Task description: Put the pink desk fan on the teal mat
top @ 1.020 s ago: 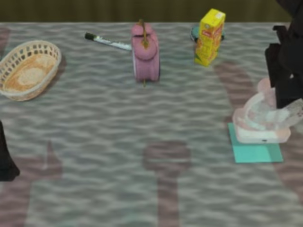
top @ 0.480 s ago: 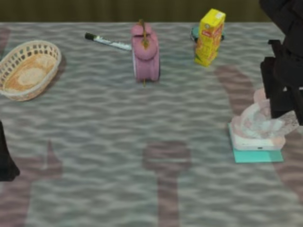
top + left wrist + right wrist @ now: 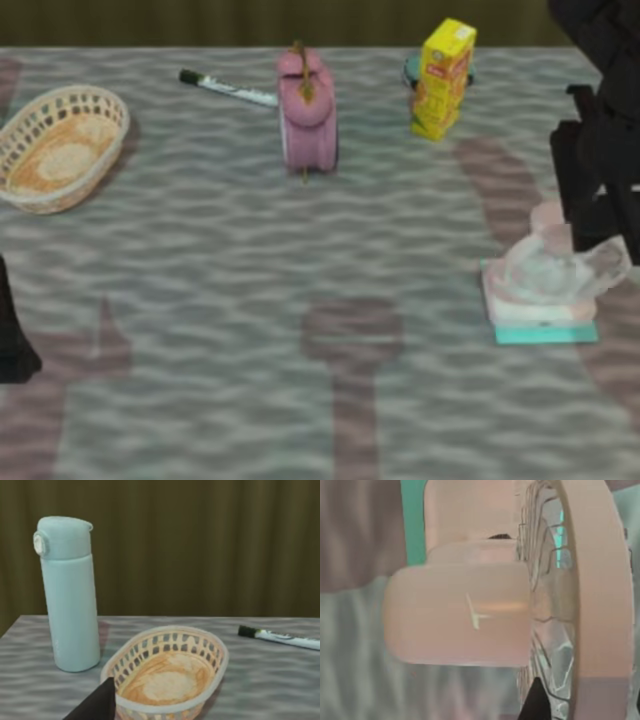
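- You have the pink desk fan [image 3: 548, 283] at the right edge of the top view, sitting on the teal mat [image 3: 545, 333]; only a thin strip of mat shows below its base and a sliver at its left.
- The fan's translucent guard ring tilts toward the right; the pale pink base lies flat over the mat.
- Your right gripper [image 3: 598, 215] is directly above and behind the fan, at the frame's right edge, its dark body touching or overlapping the top of the guard. You cannot tell whether its fingers are spread or pinching the fan.
- Right wrist view: the fan [image 3: 470, 612] fills the frame, the guard ring beside the blocky housing, teal mat [image 3: 412, 520] visible behind it. One dark fingertip shows at the lower edge.
- Your left arm is parked at the lower left edge of the top view; its gripper state cannot be told.
- Elsewhere on the surface [image 3: 300, 270]: a wicker basket [image 3: 58, 147] at upper left, a marker [image 3: 228, 88], a mauve-pink upright object [image 3: 308, 118] at upper centre, a yellow carton [image 3: 442, 78] to its right.
- Left wrist view: the basket [image 3: 167, 672], a pale blue bottle [image 3: 69, 592] standing beside it, and the marker [image 3: 280, 637].
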